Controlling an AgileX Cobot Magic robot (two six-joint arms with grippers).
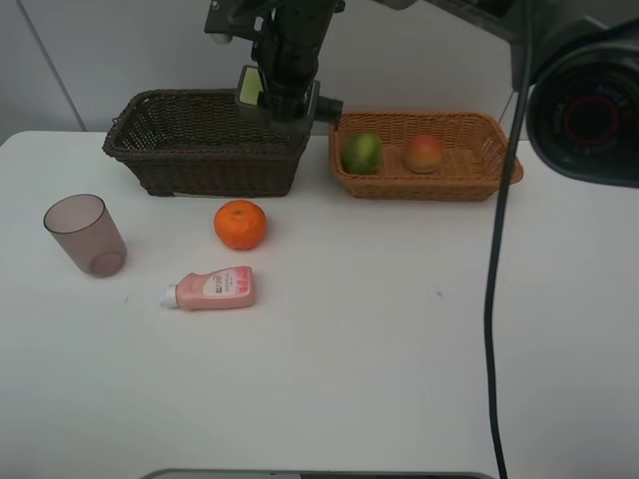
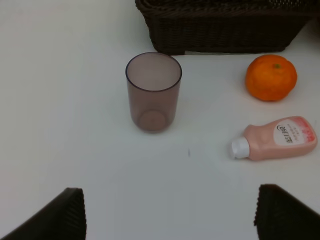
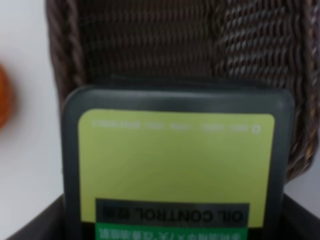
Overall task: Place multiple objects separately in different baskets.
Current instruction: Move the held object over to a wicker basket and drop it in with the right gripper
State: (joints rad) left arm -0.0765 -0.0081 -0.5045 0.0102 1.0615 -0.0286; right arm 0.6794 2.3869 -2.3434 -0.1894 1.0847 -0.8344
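Pink bottle [image 1: 210, 289] lies low-centre on the counter [image 1: 399, 349], while up top the right hand [image 1: 285, 103], clamping the pump bottle [image 3: 175, 165], could snag the rim of the dark basket [image 1: 200, 150] and drop it outside.

Right wrist view: dark, lime-labelled bottle [image 3: 175, 165] marked OIL CONTROL, clamped between my fingers [image 3: 305, 222]. Dark brown basket [image 3: 150, 45] at my 12 o'clock; blurred orange [image 3: 4, 100] near 10 o'clock.
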